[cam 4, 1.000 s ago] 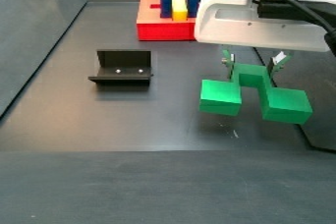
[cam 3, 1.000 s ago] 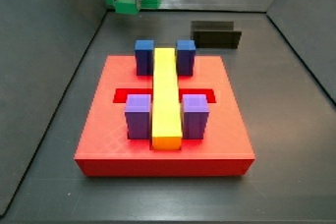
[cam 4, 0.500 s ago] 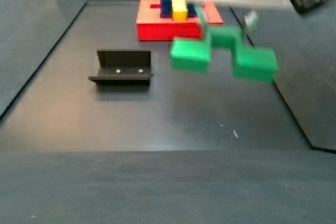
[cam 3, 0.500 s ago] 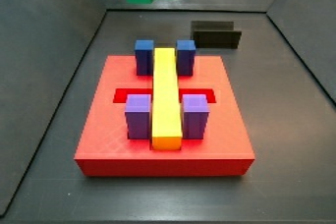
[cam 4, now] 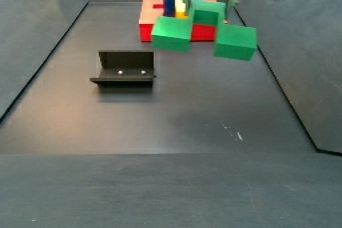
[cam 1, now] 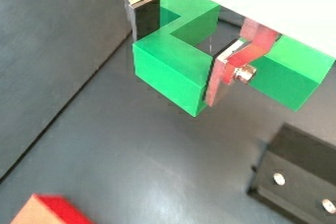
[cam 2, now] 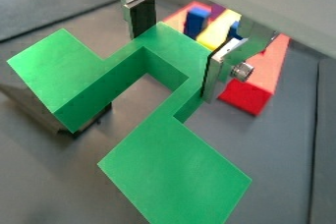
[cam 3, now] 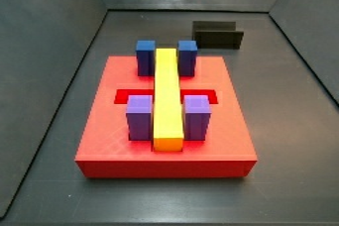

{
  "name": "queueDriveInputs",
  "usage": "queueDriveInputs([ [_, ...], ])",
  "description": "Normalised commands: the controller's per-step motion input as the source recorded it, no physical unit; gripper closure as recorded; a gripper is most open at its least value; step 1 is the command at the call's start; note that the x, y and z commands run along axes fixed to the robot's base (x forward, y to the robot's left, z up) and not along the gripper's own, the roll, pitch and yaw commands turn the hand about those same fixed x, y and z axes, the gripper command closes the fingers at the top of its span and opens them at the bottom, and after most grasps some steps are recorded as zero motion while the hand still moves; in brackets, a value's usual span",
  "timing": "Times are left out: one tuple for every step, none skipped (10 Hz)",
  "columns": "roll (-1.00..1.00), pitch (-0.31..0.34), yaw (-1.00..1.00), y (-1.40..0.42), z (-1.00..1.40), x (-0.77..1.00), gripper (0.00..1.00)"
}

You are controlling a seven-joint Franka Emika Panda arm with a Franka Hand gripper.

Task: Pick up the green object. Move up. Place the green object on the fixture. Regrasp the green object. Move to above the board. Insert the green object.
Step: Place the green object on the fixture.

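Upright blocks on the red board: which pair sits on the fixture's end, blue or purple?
The blue blocks: they stand at the board's end toward the fixture; the purple blocks stand at the opposite end. The hand, holding the green object, is raised.

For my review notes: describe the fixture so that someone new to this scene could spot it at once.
Start from the red board at the far end of the dark floor. The fixture stands apart from it on the bare floor, below and aside of the gripper holding the green object in the air. It alone is black: a small open-topped holder.
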Motion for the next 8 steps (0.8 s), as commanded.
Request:
queueDriveInputs([
  [-1.00,0.000,0.00,0.00,0.06,0.53,1.00],
  [-1.00,0.206,-0.02,-0.05,0.14,0.64,1.00],
  [-1.00,0.291,-0.10,-0.15,0.18,0.68,1.00],
  [-0.88,0.360,-0.09,-0.22,0.10,0.77,1.00],
  [-0.84,0.383,-0.08,-0.22,0.07,0.79,1.00],
  [-0.84,0.394,-0.08,-0.22,0.05,0.80,1.00],
  [-0.80,0.383,-0.09,-0.17,0.01,0.84,1.00],
  [-0.88,0.231,-0.01,0.00,0.00,0.83,1.00],
])
